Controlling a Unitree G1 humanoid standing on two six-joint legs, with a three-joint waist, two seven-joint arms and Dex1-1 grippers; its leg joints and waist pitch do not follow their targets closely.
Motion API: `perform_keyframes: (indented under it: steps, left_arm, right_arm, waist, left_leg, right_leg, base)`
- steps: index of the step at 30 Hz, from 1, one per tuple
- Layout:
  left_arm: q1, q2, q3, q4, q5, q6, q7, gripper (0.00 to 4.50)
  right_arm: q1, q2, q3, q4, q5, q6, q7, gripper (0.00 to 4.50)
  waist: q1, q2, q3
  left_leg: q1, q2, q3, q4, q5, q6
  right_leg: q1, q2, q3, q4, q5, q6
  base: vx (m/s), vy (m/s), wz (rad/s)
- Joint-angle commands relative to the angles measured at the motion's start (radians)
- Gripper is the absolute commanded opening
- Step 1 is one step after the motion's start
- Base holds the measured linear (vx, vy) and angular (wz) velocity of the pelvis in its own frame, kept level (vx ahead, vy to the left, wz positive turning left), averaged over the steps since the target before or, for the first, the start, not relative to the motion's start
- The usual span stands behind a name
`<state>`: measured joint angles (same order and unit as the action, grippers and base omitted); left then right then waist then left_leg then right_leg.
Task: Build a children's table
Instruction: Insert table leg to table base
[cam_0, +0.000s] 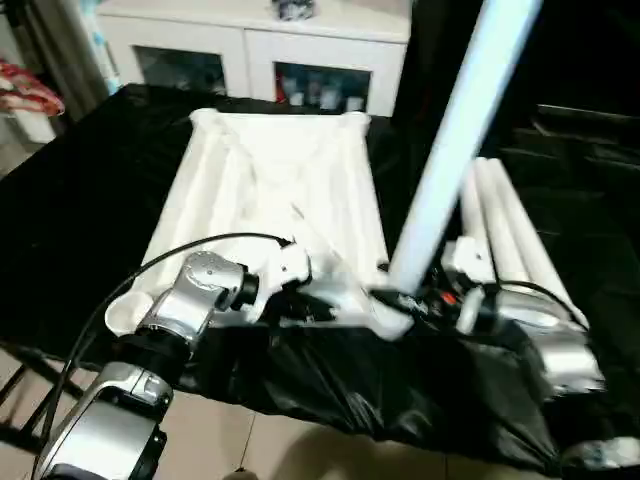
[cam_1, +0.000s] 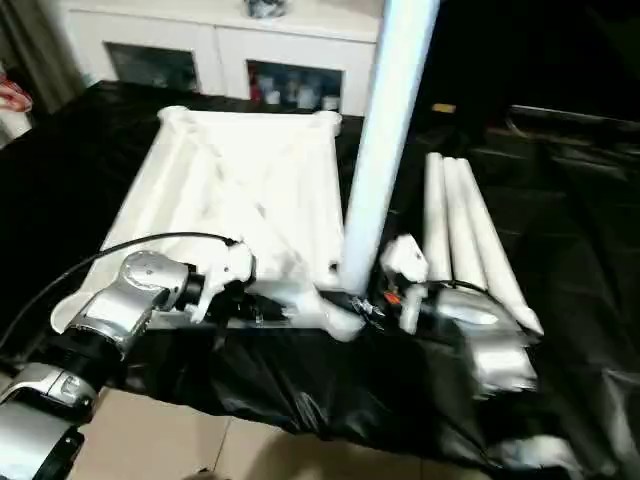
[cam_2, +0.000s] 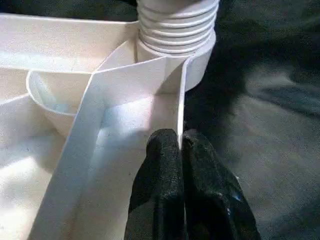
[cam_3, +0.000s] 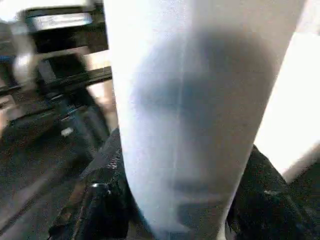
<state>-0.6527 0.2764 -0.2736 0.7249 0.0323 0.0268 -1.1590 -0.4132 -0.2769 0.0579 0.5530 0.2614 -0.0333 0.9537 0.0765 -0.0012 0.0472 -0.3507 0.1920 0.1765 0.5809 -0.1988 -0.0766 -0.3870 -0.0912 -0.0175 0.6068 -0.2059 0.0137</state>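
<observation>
The children's table top (cam_0: 270, 170) lies upside down on a black cloth, its ribbed underside facing up. One white leg (cam_0: 450, 140) stands upright in the near right corner socket, and its threaded end (cam_2: 175, 25) shows at the socket. My right gripper (cam_0: 410, 298) is shut on this leg low down, with a black finger (cam_3: 105, 170) on either side of the tube (cam_3: 190, 115). My left gripper (cam_2: 179, 150) is shut on the thin rim wall of the table top (cam_2: 125, 85), just beside that socket. Three more legs (cam_0: 510, 240) lie side by side to the right of the top.
The black cloth (cam_0: 80, 220) covers the work surface, and its front edge hangs over a tiled floor (cam_0: 250, 440). A white glass-door cabinet (cam_0: 250, 50) stands behind. A black cable (cam_0: 180, 250) arcs over my left forearm.
</observation>
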Motion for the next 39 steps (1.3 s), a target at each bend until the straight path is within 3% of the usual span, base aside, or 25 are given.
perform_keyframes:
  steps: [1, 2, 3, 4, 6, 8, 12, 14, 17, 18, 20, 22, 23, 24, 27, 30, 34, 39]
  left_arm:
    - [-0.06, -0.051, 0.055, -0.023, -0.028, 0.006, 0.11, 0.0]
    - [-0.06, -0.051, 0.055, -0.023, -0.028, 0.006, 0.11, 0.0]
    - [-0.059, -0.074, 0.067, -0.036, -0.028, 0.037, 0.158, 0.0]
    - [-0.056, -0.085, 0.07, -0.048, -0.026, 0.054, 0.181, 0.0]
    - [-0.054, -0.107, 0.073, -0.065, -0.014, 0.082, 0.235, 0.0]
    - [-0.054, -0.118, 0.075, -0.07, -0.008, 0.094, 0.264, 0.0]
    - [-0.041, -0.175, 0.048, -0.108, 0.019, 0.123, 0.356, 0.0]
    - [-0.033, -0.188, 0.033, -0.118, 0.019, 0.121, 0.351, 0.0]
    - [-0.027, -0.186, 0.024, -0.127, 0.017, 0.119, 0.337, 0.0]
    - [-0.025, -0.183, 0.022, -0.129, 0.015, 0.116, 0.328, 0.0]
    - [-0.021, -0.174, 0.017, -0.133, 0.013, 0.102, 0.305, 0.0]
    - [-0.016, -0.17, 0.016, -0.14, 0.009, 0.105, 0.291, 0.0]
    - [-0.015, -0.168, 0.015, -0.142, 0.008, 0.104, 0.285, 0.0]
    - [-0.012, -0.166, 0.015, -0.147, 0.008, 0.107, 0.281, 0.0]
    - [-0.007, -0.158, 0.013, -0.157, 0.006, 0.109, 0.269, 0.0]
    - [-0.001, -0.147, 0.009, -0.167, -0.003, 0.103, 0.237, 0.0]
    - [0.007, -0.132, 0.009, -0.18, -0.015, 0.098, 0.191, 0.0]
    - [0.013, -0.102, 0.003, -0.185, -0.025, 0.081, 0.121, 0.0]
  right_arm:
    - [0.007, 0.049, 0.034, 0.153, -0.071, 0.034, -0.136, 1.93]
    - [0.007, 0.049, 0.034, 0.153, -0.071, 0.034, -0.136, 1.93]
    - [-0.041, 0.079, 0.011, 0.236, -0.095, 0.022, -0.277, 1.93]
    - [-0.063, 0.094, -0.001, 0.271, -0.1, 0.022, -0.344, 1.93]
    - [-0.093, 0.116, -0.02, 0.308, -0.097, 0.029, -0.419, 1.93]
    - [-0.104, 0.125, -0.027, 0.319, -0.093, 0.033, -0.44, 1.93]
    - [-0.149, 0.172, -0.04, 0.384, -0.109, 0.022, -0.488, 1.93]
    - [-0.161, 0.183, -0.04, 0.411, -0.114, 0.011, -0.496, 1.93]
    - [-0.166, 0.187, -0.046, 0.425, -0.113, 0.011, -0.515, 1.93]
    - [-0.166, 0.187, -0.046, 0.424, -0.109, 0.011, -0.508, 1.93]
    - [-0.164, 0.184, -0.049, 0.417, -0.1, 0.011, -0.489, 2.49]
    - [-0.166, 0.184, -0.065, 0.411, -0.087, 0.014, -0.466, 2.49]
    - [-0.167, 0.183, -0.068, 0.407, -0.082, 0.015, -0.456, 2.65]
    - [-0.169, 0.18, -0.071, 0.407, -0.082, 0.012, -0.443, 2.82]
    - [-0.171, 0.171, -0.071, 0.402, -0.088, -0.003, -0.415, 3.08]
    - [-0.158, 0.152, -0.065, 0.359, -0.083, -0.007, -0.349, 3.34]
    - [-0.128, 0.12, -0.049, 0.283, -0.063, 0.004, -0.246, 3.52]
    - [-0.065, 0.054, -0.005, 0.159, -0.042, 0.033, -0.088, 3.52]
  waist:
    - [-0.003, 0.001, -0.046]
    - [-0.008, 0.0, -0.046]
    - [-0.011, 0.001, -0.046]
    - [-0.023, 0.002, -0.045]
    - [-0.028, 0.0, -0.047]
    - [-0.028, -0.002, -0.049]
    - [-0.033, -0.002, -0.056]
    - [-0.035, -0.002, -0.061]
    - [-0.035, -0.001, -0.062]
    - [-0.036, -0.001, -0.06]
    - [-0.036, 0.003, -0.058]
    - [-0.037, 0.001, -0.058]
    - [-0.036, 0.003, -0.059]
    - [-0.033, 0.004, -0.065]
    - [-0.031, 0.004, -0.065]
    - [-0.024, 0.004, -0.066]
    - [-0.013, 0.005, -0.064]
    - [-0.005, 0.009, -0.059]
  left_leg:
    - [0.0, 0.031, -0.009, -0.087, -0.28, 0.001]
    - [-0.001, 0.03, -0.008, -0.087, -0.282, -0.005]
    - [0.002, 0.028, -0.008, -0.086, -0.289, -0.006]
    - [-0.002, 0.028, -0.01, -0.088, -0.288, -0.017]
    - [-0.008, 0.024, -0.011, -0.087, -0.277, -0.014]
    - [-0.002, 0.026, -0.007, -0.082, -0.268, 0.002]
    - [-0.014, 0.025, -0.008, -0.077, -0.179, 0.027]
    - [-0.014, 0.022, -0.006, -0.068, -0.126, 0.056]
    - [-0.013, 0.021, -0.003, -0.063, -0.097, 0.086]
    - [-0.013, 0.021, -0.002, -0.064, -0.106, 0.093]
    - [-0.01, 0.023, -0.002, -0.067, -0.147, 0.089]
    - [-0.009, 0.025, -0.002, -0.068, -0.164, 0.079]
    - [-0.007, 0.026, -0.001, -0.067, -0.161, 0.079]
    - [-0.008, 0.025, -0.001, -0.062, -0.113, 0.089]
    - [-0.009, 0.023, 0.001, -0.057, -0.081, 0.117]
    - [-0.008, 0.025, 0.002, -0.055, -0.075, 0.13]
    - [-0.008, 0.025, 0.003, -0.053, -0.078, 0.141]
    - [-0.006, 0.029, 0.001, -0.057, -0.118, 0.119]
  right_leg:
    - [0.035, -0.047, 0.02, -0.081, -0.26, -0.234]
    - [0.033, -0.047, 0.021, -0.081, -0.27, -0.229]
    - [0.031, -0.044, 0.022, -0.085, -0.282, -0.222]
    - [0.029, -0.045, 0.022, -0.082, -0.291, -0.225]
    - [0.033, -0.044, 0.02, -0.086, -0.313, -0.207]
    - [0.028, -0.041, 0.023, -0.085, -0.267, -0.215]
    - [0.041, -0.039, 0.019, -0.066, -0.096, -0.253]
    - [0.045, -0.037, 0.017, -0.059, 0.007, -0.279]
    - [0.045, -0.035, 0.017, -0.054, 0.069, -0.297]
    - [0.044, -0.035, 0.017, -0.056, 0.063, -0.302]
    - [0.043, -0.037, 0.017, -0.061, 0.006, -0.302]
    - [0.042, -0.037, 0.018, -0.064, -0.024, -0.298]
    - [0.042, -0.038, 0.019, -0.063, -0.015, -0.304]
    - [0.044, -0.035, 0.02, -0.051, 0.075, -0.319]
    - [0.045, -0.034, 0.018, -0.045, 0.157, -0.339]
    - [0.046, -0.036, 0.018, -0.044, 0.165, -0.348]
    - [0.045, -0.034, 0.017, -0.045, 0.148, -0.342]
    - [0.043, -0.034, 0.016, -0.05, 0.076, -0.329]
  base:
    - [0.0, 0.0, 0.0]
    - [0.0, 0.0, 0.0]
    - [0.0, 0.0, 0.0]
    - [0.0, 0.0, 0.0]
    - [0.0, 0.0, 0.0]
    - [0.0, 0.0, 0.0]
    - [0.0, 0.0, 0.0]
    - [0.0, 0.0, 0.0]
    - [0.0, 0.0, 0.0]
    - [0.0, 0.0, 0.0]
    - [0.0, 0.0, 0.0]
    - [0.0, 0.0, 0.0]
    - [0.0, 0.0, 0.0]
    - [0.0, 0.0, 0.0]
    - [0.0, 0.0, 0.0]
    - [0.0, 0.0, 0.0]
    - [0.0, 0.0, 0.0]
    - [0.0, 0.0, 0.0]
